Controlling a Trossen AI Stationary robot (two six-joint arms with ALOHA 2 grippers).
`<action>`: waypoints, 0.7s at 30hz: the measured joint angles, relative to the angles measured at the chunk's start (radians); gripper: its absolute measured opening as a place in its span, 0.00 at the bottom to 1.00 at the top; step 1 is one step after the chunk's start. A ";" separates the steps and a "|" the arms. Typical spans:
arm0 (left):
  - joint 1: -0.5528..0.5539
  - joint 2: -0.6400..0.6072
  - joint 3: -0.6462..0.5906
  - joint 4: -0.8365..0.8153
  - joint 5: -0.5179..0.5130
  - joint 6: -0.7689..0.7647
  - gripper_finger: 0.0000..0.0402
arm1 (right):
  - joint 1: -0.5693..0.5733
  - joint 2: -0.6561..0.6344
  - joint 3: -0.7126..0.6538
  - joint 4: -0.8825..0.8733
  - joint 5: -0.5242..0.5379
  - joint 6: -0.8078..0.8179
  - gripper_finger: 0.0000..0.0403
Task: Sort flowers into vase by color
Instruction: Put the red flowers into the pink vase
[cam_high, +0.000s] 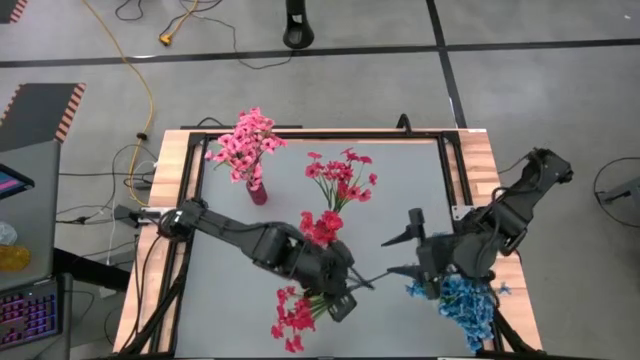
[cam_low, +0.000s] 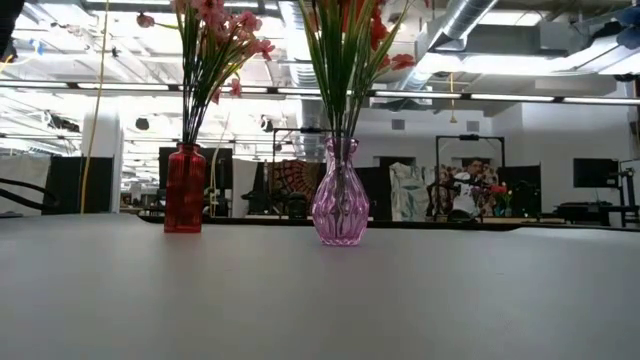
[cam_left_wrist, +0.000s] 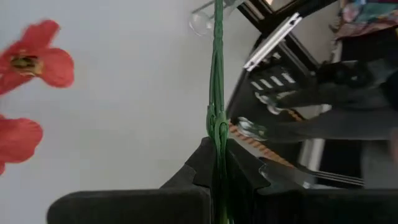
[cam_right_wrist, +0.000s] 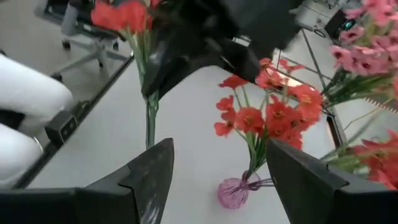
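My left gripper (cam_high: 338, 292) is shut on a red flower sprig (cam_high: 292, 318) near the table's near edge. Its blossoms point toward the near edge and its green stem (cam_high: 368, 280) points toward my right gripper (cam_high: 393, 253). That gripper is open, level and facing left, just short of the stem's free end; in the right wrist view the stem (cam_right_wrist: 150, 121) stands beyond its fingers (cam_right_wrist: 217, 180). Pink flowers (cam_high: 245, 142) stand in a red vase (cam_low: 184, 188). Other red flowers (cam_high: 340, 180) stand in a purple vase (cam_low: 340, 195). Blue flowers (cam_high: 464, 302) sit under the right arm. My left gripper pinches the red sprig's green stem (cam_left_wrist: 217, 140) between its two fingers, which lie across it, partway along between blossoms and free end. The sprig is lifted clear of the table. Its red blossoms (cam_left_wrist: 34, 59) stick out on one side and the bare stem on the other.
The red vase (cam_high: 257, 190) is at the far left, and the purple vase (cam_right_wrist: 235, 191) is at the table's middle, close to the left arm. A black frame rail (cam_high: 455, 170) and wooden border run round the table. Bare grey tabletop (cam_high: 410, 190) lies toward the far right.
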 joint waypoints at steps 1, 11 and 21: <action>0.011 0.000 0.000 0.008 0.027 -0.006 0.02 | 0.000 0.012 0.000 0.004 0.000 -0.005 0.70; 0.090 0.000 0.000 0.072 0.138 -0.046 0.02 | 0.000 0.114 0.000 -0.001 0.001 -0.005 0.70; 0.107 0.000 0.000 0.103 0.159 -0.051 0.02 | -0.003 0.146 0.000 -0.008 0.005 -0.005 0.70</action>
